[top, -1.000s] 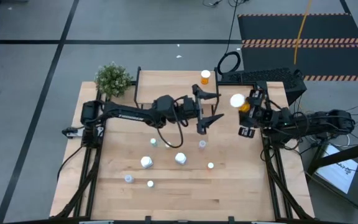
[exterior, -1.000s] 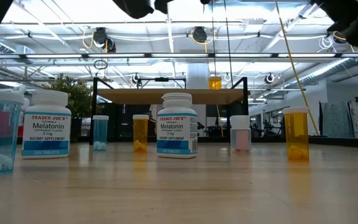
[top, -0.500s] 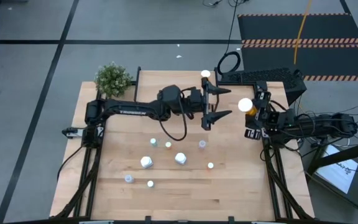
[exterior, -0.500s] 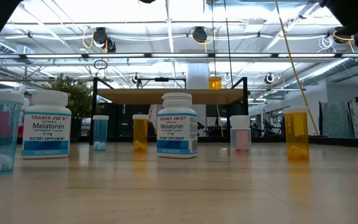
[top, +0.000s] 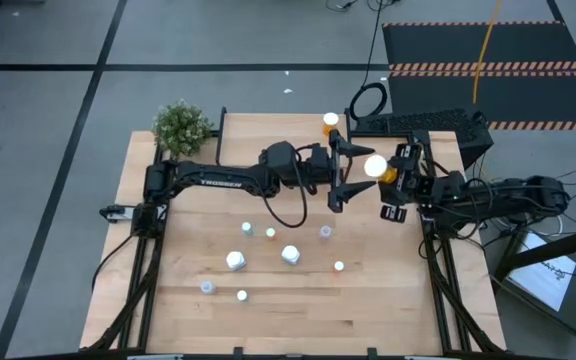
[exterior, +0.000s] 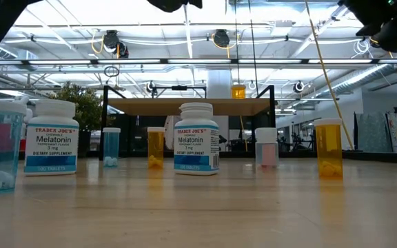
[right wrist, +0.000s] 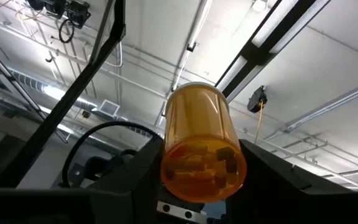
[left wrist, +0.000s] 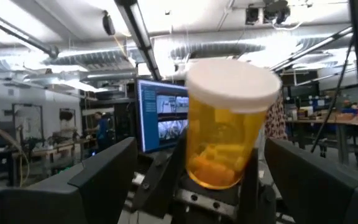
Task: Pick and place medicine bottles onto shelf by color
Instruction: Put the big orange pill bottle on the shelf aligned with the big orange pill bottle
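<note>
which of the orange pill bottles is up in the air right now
The orange bottle clamped in the right gripper, held off the table facing the open left gripper. Another orange one stands on the shelf; two others stand on the table.

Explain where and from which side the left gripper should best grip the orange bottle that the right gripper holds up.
Probably the upper body just under the white cap. The right gripper is shut on the orange bottle at its base, cap up, so only the upper part is free. The open left gripper already faces it level, so come in sideways with one finger on each side.
</note>
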Action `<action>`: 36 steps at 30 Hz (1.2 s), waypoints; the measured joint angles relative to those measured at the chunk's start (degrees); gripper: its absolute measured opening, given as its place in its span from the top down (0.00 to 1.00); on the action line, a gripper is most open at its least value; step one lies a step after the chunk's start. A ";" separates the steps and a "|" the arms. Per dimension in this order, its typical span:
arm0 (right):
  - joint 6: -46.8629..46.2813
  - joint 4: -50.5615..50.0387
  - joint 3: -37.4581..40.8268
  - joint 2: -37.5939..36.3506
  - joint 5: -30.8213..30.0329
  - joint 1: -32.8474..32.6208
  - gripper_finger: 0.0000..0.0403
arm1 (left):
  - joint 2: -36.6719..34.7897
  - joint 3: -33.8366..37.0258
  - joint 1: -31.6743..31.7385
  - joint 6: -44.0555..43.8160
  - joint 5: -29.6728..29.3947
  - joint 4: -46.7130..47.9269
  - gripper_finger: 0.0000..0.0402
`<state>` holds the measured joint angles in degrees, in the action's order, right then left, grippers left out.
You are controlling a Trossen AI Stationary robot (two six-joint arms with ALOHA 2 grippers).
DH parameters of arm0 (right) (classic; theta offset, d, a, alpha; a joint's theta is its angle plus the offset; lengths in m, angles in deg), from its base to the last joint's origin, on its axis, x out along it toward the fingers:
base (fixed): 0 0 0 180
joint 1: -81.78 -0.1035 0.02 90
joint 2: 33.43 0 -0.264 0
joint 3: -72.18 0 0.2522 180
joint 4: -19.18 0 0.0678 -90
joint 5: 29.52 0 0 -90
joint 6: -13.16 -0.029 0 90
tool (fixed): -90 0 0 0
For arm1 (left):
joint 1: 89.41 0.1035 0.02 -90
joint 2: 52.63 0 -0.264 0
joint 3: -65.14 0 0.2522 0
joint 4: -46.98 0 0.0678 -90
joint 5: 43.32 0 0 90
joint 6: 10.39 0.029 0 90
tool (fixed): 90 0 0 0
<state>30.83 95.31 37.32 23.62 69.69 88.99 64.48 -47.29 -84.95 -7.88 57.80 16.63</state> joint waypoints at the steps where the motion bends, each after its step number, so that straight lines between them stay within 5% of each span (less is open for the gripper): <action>1: 0.01 0.02 -0.07 0.38 -0.01 0.00 0.53 | -0.01 0.00 -0.03 0.03 0.66 -0.51 0.12; 9: 1.03 0.01 -0.07 1.06 -0.07 0.00 0.53 | -0.06 0.00 -0.08 0.20 1.81 -1.96 0.13; 21: 0.44 -0.16 -0.05 1.06 -1.68 -0.02 0.53 | -0.06 0.00 -0.59 3.06 1.89 -1.02 0.40; 36: -0.31 -2.41 -0.05 1.06 -1.95 -0.02 0.53 | -0.06 0.00 -0.81 2.77 1.68 -0.14 0.29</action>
<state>30.52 92.91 37.27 24.68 67.74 88.96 64.42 -47.29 -85.76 -5.11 59.48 16.49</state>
